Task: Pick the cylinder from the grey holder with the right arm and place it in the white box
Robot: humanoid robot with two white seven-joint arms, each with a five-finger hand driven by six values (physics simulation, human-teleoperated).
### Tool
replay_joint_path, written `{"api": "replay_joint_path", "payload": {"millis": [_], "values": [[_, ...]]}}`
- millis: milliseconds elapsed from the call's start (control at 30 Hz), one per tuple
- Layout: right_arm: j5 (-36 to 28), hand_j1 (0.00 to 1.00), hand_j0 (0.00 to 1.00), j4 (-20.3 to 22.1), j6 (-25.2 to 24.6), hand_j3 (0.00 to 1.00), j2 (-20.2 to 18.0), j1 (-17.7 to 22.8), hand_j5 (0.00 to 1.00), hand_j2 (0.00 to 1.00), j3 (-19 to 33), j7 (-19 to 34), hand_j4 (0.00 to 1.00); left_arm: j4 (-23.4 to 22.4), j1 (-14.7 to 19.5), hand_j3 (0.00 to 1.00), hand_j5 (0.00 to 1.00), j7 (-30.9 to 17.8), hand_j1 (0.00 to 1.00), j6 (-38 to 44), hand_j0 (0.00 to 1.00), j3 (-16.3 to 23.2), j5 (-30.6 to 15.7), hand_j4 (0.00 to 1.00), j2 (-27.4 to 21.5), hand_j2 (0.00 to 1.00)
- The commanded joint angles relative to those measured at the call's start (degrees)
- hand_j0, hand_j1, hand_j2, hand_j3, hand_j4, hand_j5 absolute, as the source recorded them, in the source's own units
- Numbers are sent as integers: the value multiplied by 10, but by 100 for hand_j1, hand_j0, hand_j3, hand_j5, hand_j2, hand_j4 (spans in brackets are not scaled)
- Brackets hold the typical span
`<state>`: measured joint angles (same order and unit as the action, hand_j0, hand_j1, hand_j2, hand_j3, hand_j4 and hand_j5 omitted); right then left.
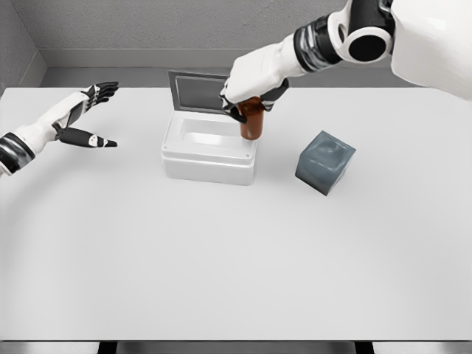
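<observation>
You have the right hand wrapped around the top of the brown cylinder, fingers curled on it. The cylinder hangs upright over the right rim of the white box, its lower end at the box's right edge; whether it touches the rim you cannot tell. The box lid stands open behind the box. The grey holder sits tilted on the table, right of the box and apart from it. Your left hand hovers well left of the box, fingers spread, holding nothing.
</observation>
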<state>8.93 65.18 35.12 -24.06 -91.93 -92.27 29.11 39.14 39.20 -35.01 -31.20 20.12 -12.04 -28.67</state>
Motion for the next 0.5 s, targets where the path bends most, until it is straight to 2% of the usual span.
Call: {"api": "replay_joint_path", "payload": {"millis": [0, 467], "values": [[-2, 35, 35, -5, -1, 35, 8, -2, 35, 35, -4, 0, 35, -1, 0, 100, 100, 0, 100, 1, 100, -1, -4, 100, -1, 100], [-2, 36, 36, -21, -1, 36, 26, -3, 36, 36, -5, 0, 36, -1, 0, 100, 100, 0, 100, 1, 100, -1, -4, 100, -1, 100]]}}
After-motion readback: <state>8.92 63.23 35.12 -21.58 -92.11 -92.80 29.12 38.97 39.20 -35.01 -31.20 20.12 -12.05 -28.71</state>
